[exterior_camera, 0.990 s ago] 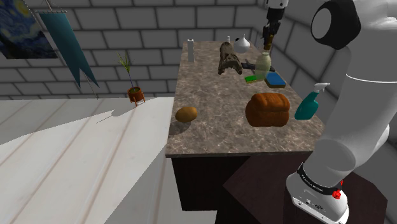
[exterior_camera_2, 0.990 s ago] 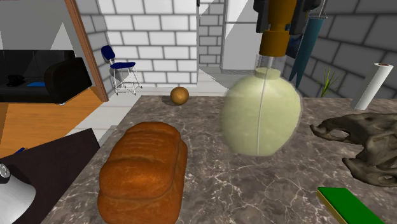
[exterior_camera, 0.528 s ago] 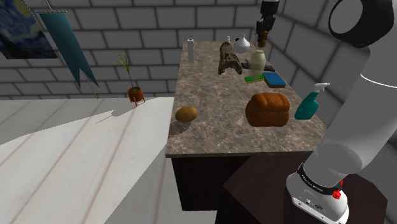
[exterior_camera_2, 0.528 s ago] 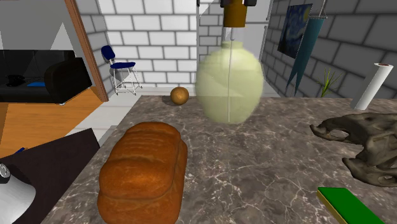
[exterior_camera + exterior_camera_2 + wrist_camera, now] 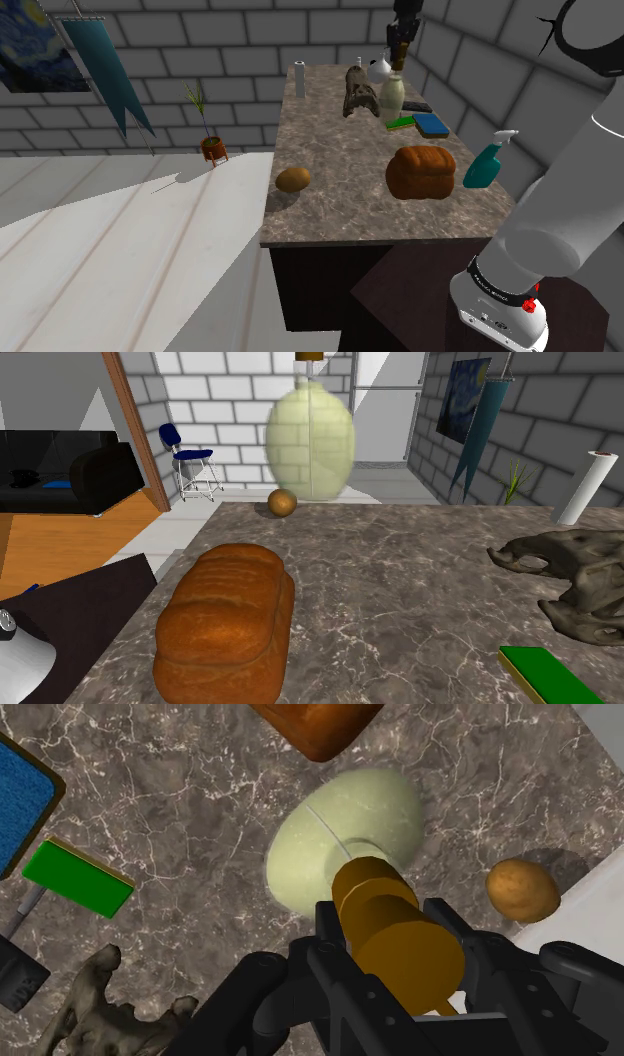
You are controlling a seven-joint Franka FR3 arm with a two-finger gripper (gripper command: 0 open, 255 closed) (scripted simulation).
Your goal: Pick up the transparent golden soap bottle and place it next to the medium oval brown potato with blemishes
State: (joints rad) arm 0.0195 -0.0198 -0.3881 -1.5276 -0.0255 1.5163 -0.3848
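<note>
Carriage in hand: pincer [image 5: 385, 919] clamped on the brown cap of the pale soap bottle [image 5: 345, 839], hung clear above the desk [image 5: 200, 824] (cap uppermost); next move, by judgement, calls for travel to the potato [image 5: 522, 890] and lowering just beside it.

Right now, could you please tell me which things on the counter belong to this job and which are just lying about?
Job: soap bottle, held by the end effector; potato.
Lying about: bread loaf, spray bottle, driftwood, paper roll, green sponge.
</note>
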